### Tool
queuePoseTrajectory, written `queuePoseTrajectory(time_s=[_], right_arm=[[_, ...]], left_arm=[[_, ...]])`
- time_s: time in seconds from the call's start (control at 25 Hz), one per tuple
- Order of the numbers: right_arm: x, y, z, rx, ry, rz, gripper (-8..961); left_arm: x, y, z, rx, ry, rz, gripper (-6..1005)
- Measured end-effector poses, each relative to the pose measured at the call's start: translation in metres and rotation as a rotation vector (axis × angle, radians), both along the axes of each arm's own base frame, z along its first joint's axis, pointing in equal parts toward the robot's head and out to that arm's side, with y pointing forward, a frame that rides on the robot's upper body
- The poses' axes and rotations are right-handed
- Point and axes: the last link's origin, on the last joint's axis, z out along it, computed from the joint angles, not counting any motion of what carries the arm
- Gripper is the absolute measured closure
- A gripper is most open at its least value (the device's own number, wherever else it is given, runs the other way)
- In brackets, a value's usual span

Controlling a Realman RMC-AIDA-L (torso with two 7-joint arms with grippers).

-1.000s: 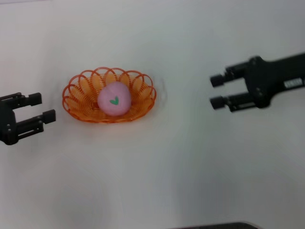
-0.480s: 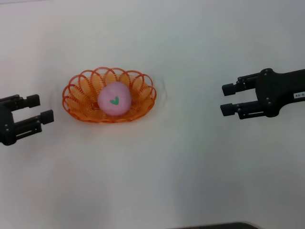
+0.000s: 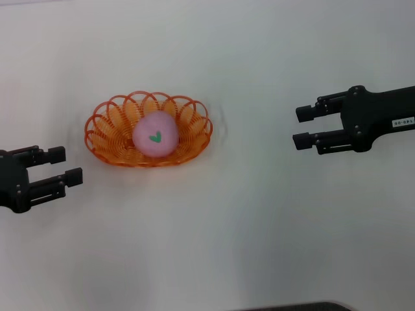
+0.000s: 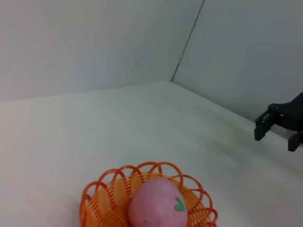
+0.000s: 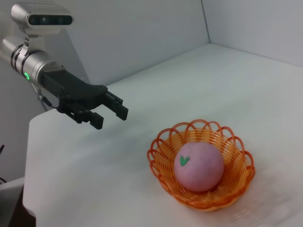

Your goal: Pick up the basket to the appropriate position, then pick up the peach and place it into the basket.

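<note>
Orange wire basket (image 3: 148, 129) holding peach (image 3: 155, 134) on white desk (image 3: 259, 227); left hand (image 3: 70, 166) and right hand (image 3: 299, 127) both open, empty, flanking it.

The peach (image 3: 155, 134) hides the basket (image 3: 104, 129) floor, and the left wrist view crops both at the frame's edge.

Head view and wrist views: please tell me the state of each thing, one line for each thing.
basket: upright on the table, holds the peach, no gripper touches it.
peach: inside the basket, green mark facing up, not gripped.
left gripper: open, empty, apart from the basket on its left side.
right gripper: open, empty, far to the basket's right.
table: white, bears the basket.
</note>
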Motion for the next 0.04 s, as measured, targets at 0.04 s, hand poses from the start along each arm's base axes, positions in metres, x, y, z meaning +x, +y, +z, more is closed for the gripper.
queuePoseTrajectory(time_s=[0.04], right_arm=[[-0.0002,0.0005,-0.0003,0.002,0.0,0.0,325]], left_arm=[[0.0,-0.0001,-0.0006,-0.002,-0.002,0.001,384]])
